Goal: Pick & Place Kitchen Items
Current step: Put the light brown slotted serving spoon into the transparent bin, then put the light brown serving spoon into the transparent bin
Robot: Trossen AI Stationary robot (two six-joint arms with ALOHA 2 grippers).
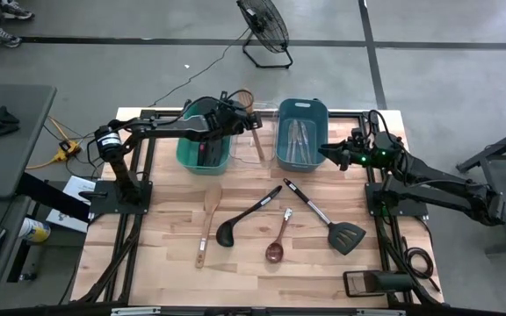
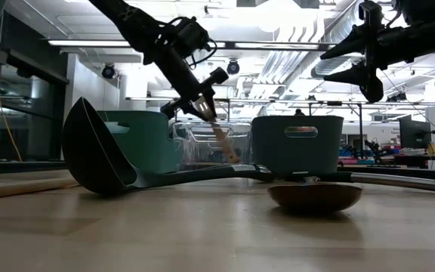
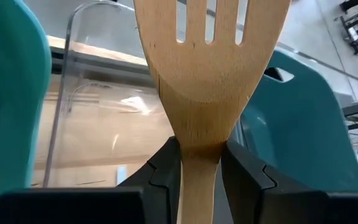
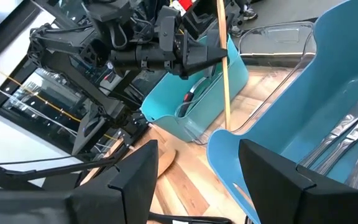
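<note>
Over the clear bin: left pincer (image 1: 249, 123) is clamped on the handle of a slotted wooden spatula (image 3: 210, 56), which hangs tilted with its lower end down inside the bin.
Clear bin (image 1: 269, 145): stands between the green bin and the blue bin at the far side of the table (image 1: 174, 237); beyond the spatula's end, whether it holds anything else I cannot tell.
Green bin (image 1: 202, 156): left of the clear bin; black utensils with a red handle (image 4: 190, 96) lie inside.
Blue bin (image 1: 299, 132): right of the clear bin; slim silver cutlery (image 1: 298, 136) lies along its floor.
Right pincer (image 1: 327, 151): hovers at the blue bin's right edge, fingers spread apart, holding nothing.
Loose on the table, left to right: a wooden spoon (image 1: 206, 224), a black ladle (image 1: 244, 218), a small wooden spoon (image 1: 278, 244) with a dark bowl, and a black slotted turner (image 1: 328, 219) with a metal handle.
Low view: the ladle's bowl (image 2: 97, 155) rests on its side, near the camera.
</note>
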